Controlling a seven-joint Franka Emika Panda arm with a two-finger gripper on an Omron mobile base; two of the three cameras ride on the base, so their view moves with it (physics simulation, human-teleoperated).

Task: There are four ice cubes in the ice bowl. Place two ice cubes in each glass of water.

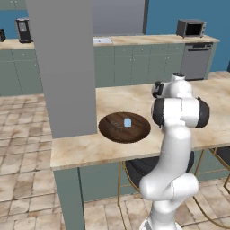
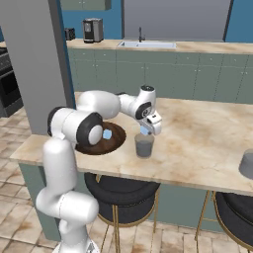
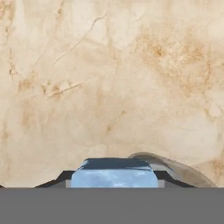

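A long kitchen island counter with a beige, brown-veined marble top (image 1: 81, 150) on grey-green cabinet fronts carries everything. On it, toward the grey pillar, sits a wide, shallow, round dark brown wooden bowl (image 1: 112, 130) with visible grain. In the right base view the same bowl (image 2: 114, 142) lies on the counter (image 2: 197, 143) with a short clear cylindrical tumbler of bluish-grey water (image 2: 144, 146) standing upright just beside it, on the side away from the pillar. A second grey tumbler (image 2: 246, 165) stands well apart at the counter's far right, cut off by the picture's edge. The hand view shows bare veined marble (image 3: 109, 78).
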